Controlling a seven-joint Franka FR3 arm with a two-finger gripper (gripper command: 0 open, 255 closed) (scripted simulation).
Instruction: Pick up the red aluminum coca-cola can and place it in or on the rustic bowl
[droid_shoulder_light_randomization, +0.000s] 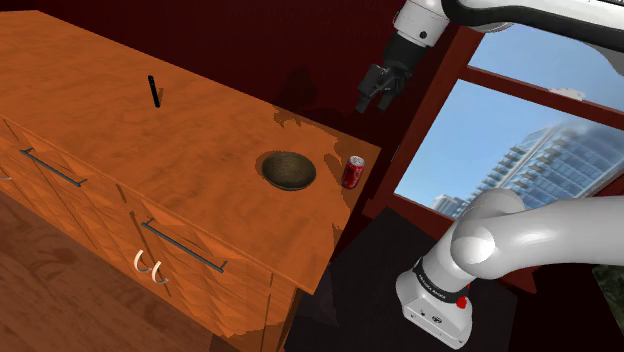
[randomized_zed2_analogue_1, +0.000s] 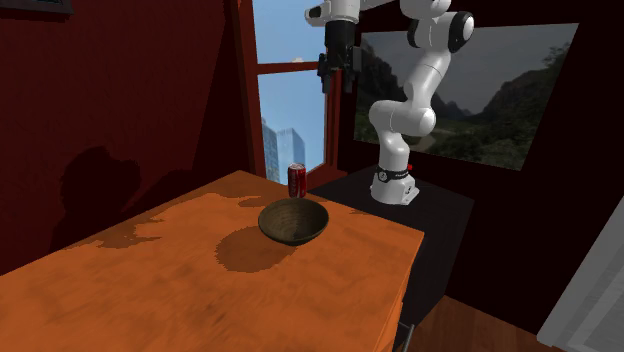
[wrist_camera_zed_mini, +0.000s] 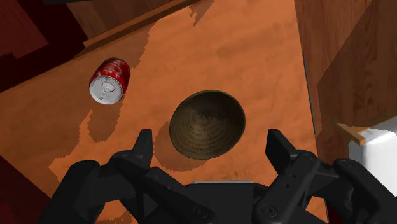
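While tool (droid_shoulder_light_randomization: 376, 103) hangs high over worktop (droid_shoulder_light_randomization: 120, 140) corner, its fingers stand spread, gripping nothing. Red can (droid_shoulder_light_randomization: 352, 172) upright on worktop, close to edge by window (droid_shoulder_light_randomization: 500, 140), just beside bowl (droid_shoulder_light_randomization: 288, 170) on shoulder view's right, not touching. Dark ribbed bowl upright, seen between fingers in wrist view. Thin black stick (droid_shoulder_light_randomization: 154, 92) well apart, farther along worktop.

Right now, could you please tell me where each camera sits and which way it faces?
Shoulder view: beside the white arm, looking down over the orange wooden cabinet top; its elbow and black claw show.
Second exterior view: across the cabinet, facing the whole arm.
Wrist view: on the hand, looking down past open fingers.
All share the upright red can beside the dark ribbed bowl.
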